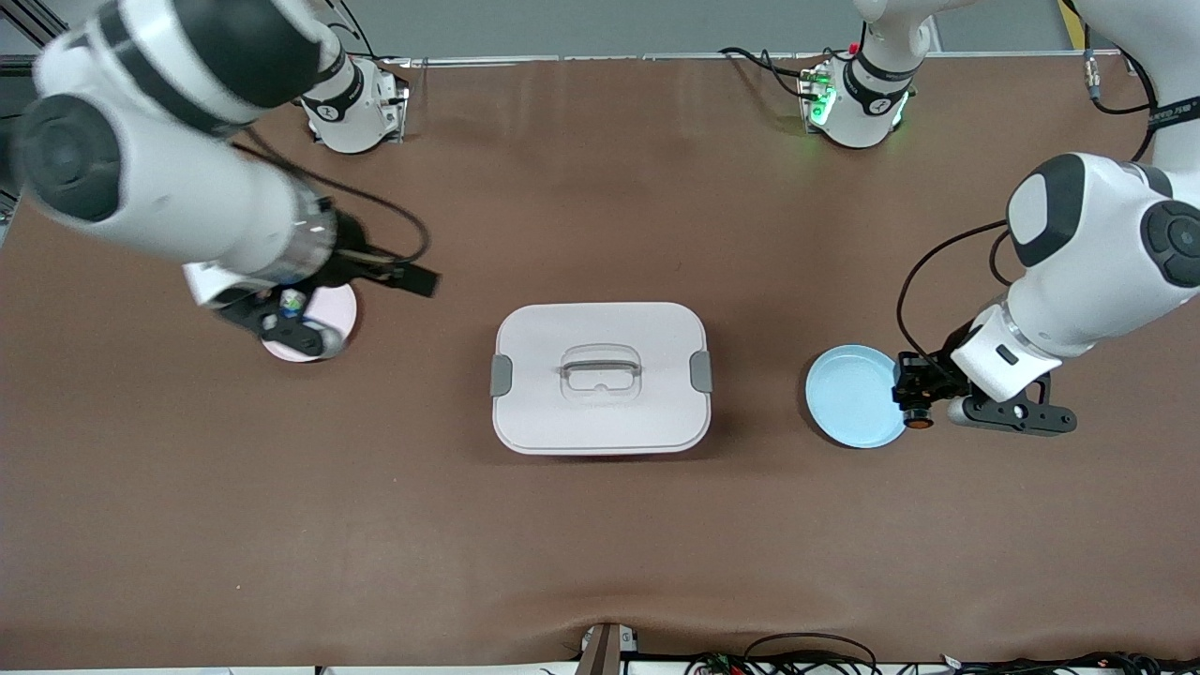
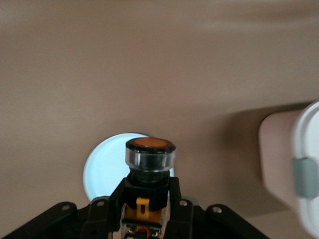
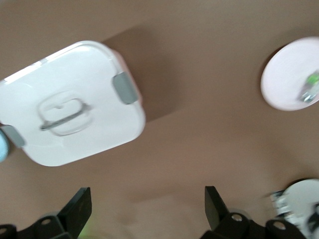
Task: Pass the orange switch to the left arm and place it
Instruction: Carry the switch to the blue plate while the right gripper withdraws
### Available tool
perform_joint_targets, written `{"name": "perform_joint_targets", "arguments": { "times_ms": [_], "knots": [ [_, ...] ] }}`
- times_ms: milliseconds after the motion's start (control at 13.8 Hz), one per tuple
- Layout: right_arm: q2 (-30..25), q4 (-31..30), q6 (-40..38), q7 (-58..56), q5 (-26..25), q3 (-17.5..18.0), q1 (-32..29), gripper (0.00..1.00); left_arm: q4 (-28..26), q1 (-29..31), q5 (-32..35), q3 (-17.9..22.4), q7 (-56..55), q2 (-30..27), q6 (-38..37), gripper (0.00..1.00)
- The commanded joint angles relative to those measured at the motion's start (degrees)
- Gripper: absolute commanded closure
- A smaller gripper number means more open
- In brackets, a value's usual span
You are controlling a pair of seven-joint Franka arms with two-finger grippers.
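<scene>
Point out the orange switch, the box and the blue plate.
orange switch [image 2: 150, 144]: left wrist view, on its orange tip.
box [image 1: 600, 330]: front view, on its lid.
blue plate [image 1: 848, 394]: front view, on its bare middle.

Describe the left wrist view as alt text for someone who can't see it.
The left tool grips the orange switch, its orange tip facing the camera, above a pale blue plate on a brown table. A corner of the white box shows at one edge.

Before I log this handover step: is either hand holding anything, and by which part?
The left hand grips the orange switch by its black body below the orange cap, over the blue plate's edge. The right hand is open, empty.
</scene>
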Motion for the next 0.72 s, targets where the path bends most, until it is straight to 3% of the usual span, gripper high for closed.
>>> {"name": "perform_joint_targets", "arguments": {
  "times_ms": [0, 434, 651],
  "knots": [
    [-1.0, -1.2, -3.5, -12.9, -4.0, 1.0, -5.4, 0.0, -0.2, 1.8, 2.3, -0.5, 7.8, 0.2, -2.5, 1.0],
    [-0.5, -1.5, -7.4, -30.4, -14.8, 1.0, -11.0, 0.0, -4.7, 6.4, 5.3, -0.5, 26.8, 0.9, -2.9, 1.0],
    [-0.5, -2.5, -7.8, -35.5, -16.7, 1.0, -13.5, 0.0, -7.3, 8.6, 6.9, -0.5, 35.7, 1.0, -2.5, 1.0]
  ]
}}
